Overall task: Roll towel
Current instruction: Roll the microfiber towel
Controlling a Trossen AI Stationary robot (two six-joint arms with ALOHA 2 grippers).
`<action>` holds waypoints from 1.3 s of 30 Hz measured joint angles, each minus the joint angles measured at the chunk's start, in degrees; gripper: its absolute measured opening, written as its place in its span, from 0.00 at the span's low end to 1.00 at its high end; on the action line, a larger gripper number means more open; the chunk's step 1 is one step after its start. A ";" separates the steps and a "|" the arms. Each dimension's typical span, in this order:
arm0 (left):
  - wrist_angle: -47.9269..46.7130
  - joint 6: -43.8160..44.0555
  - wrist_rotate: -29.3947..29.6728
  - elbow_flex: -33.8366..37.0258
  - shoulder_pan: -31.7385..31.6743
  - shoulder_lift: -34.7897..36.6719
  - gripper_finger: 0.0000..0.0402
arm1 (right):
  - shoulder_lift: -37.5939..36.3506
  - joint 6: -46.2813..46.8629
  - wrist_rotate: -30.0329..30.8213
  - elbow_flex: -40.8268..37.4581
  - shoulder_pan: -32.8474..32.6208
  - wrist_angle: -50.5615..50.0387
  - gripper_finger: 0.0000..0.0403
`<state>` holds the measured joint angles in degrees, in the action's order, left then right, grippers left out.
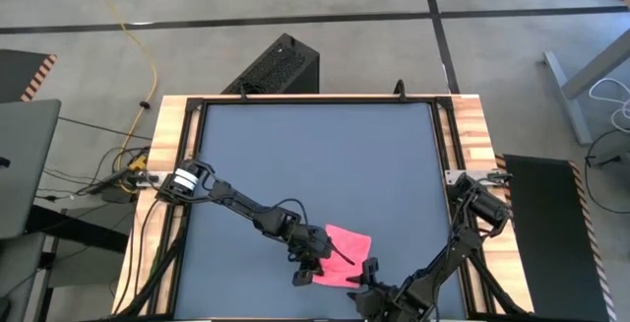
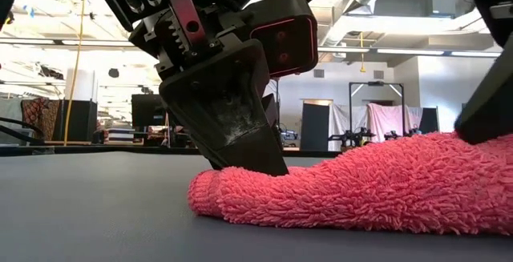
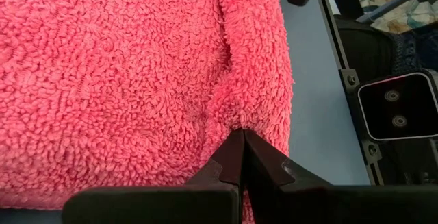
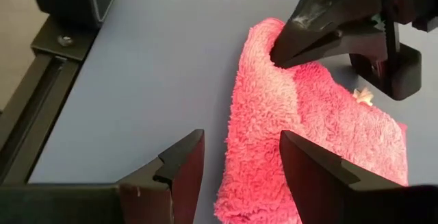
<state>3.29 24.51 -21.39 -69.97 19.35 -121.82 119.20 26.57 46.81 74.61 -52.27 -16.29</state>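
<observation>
the left gripper [image 1: 307,269] has its two fingers [image 3: 239,159] pinched tight on a fold of the pink towel [image 1: 342,256], pressing down at the towel's left end. the right gripper [image 4: 233,159] sits just beside the towel's near right edge with its fingers spread apart, holding nothing. the towel is fluffy and a bit bunched up. it lies on the dark grey table [image 1: 315,155], close to the near edge and a little right of the middle. both dark arms reach in from the sides of the table.
</observation>
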 joint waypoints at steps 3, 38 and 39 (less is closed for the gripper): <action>-0.01 0.00 0.00 0.00 0.00 0.00 0.00 | 0.00 0.00 0.03 0.00 0.33 0.06 0.54; 0.29 -3.19 1.69 0.02 -0.13 0.37 0.00 | -0.13 36.64 -12.02 0.13 1.39 -7.42 0.15; 0.15 -4.13 1.70 0.02 -0.13 0.54 0.00 | -0.13 38.68 -12.12 0.13 1.14 -7.26 0.12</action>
<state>3.44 20.38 -19.69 -69.95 19.22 -121.28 119.07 65.25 34.69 74.74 -51.13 -23.55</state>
